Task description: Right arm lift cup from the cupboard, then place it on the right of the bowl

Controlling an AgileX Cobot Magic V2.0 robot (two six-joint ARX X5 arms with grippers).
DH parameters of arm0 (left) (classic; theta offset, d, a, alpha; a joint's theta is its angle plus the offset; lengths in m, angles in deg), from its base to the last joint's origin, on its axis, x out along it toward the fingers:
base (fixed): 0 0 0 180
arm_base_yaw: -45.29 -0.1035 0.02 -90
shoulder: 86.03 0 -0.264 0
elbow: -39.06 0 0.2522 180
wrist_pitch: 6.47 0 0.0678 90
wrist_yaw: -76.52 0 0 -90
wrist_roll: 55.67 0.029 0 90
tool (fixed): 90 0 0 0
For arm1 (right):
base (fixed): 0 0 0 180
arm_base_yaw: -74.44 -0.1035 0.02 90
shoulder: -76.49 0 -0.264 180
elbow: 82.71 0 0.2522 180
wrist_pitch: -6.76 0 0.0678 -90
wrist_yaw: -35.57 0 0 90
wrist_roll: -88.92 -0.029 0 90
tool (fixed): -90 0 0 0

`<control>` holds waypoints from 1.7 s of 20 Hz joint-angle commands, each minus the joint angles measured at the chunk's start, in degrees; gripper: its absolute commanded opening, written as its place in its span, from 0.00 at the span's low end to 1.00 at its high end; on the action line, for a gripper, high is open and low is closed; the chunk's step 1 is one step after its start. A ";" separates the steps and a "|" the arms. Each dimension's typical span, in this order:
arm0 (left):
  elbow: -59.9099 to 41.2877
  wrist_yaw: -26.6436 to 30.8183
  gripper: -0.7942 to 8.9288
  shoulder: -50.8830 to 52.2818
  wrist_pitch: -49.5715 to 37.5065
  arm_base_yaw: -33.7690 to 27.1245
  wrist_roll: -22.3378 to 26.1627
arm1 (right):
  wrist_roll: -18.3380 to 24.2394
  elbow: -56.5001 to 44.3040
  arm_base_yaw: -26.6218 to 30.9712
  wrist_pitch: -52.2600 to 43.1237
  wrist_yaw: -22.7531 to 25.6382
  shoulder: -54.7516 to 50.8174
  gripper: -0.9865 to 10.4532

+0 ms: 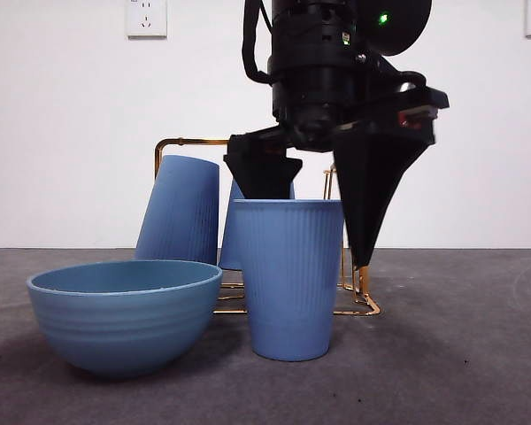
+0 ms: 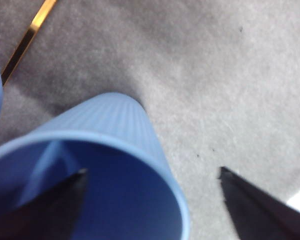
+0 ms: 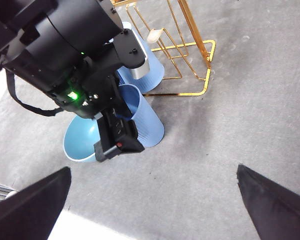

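L gripper (image 1: 311, 226) is the one at the cup (image 1: 288, 279). It comes down from above on the black arm w/ the green light. Its jaws straddle the cup's right wall: one finger (image 1: 261, 173) dips inside the mouth, the other (image 1: 363, 212) hangs outside, w/ a gap to the wall. Jaws released, not pinching. L wrist view agrees: gripper (image 2: 152, 171) w/ one tip inside the cup (image 2: 115, 150) and the other over bare table, well apart from it.

Cup stands upright, mouth up, on the grey table (image 1: 460, 354), off the rack (image 1: 190, 142) and in front of it. It is just beside the bowl (image 1: 124, 314), on the bowl's right in front view; can't tell if they touch. Bowl sits upright, nearer the table's front than the rack.

2 more cups are at the rack: one (image 1: 181, 208) mouth down and tilted, behind the bowl; the other (image 1: 233, 230) mostly hidden behind the front cup and the finger.

R gripper (image 3: 153, 169) hangs high, well away from everything, jaws spread wide w/ nothing between them. Its view looks down on the L arm's gripper (image 3: 117, 135) over the cup (image 3: 145, 125), w/ the bowl (image 3: 80, 145) to one side and the gold rack (image 3: 190, 50) beyond. A bit of rack wire (image 2: 27, 40) also shows in L wrist view.
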 commanded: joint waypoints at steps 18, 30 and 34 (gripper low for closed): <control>-6.05 0.39 0.57 27.08 5.35 -3.74 2.69 | 13.20 0.90 -0.35 -2.54 1.16 0.07 0.55; -48.98 0.55 0.56 77.22 -16.79 -15.06 -1.51 | 19.23 0.87 -0.35 -7.15 1.16 0.13 0.55; -54.45 6.73 0.56 89.90 -18.51 -15.93 -7.45 | 19.21 0.87 -0.35 -7.17 1.18 0.13 0.55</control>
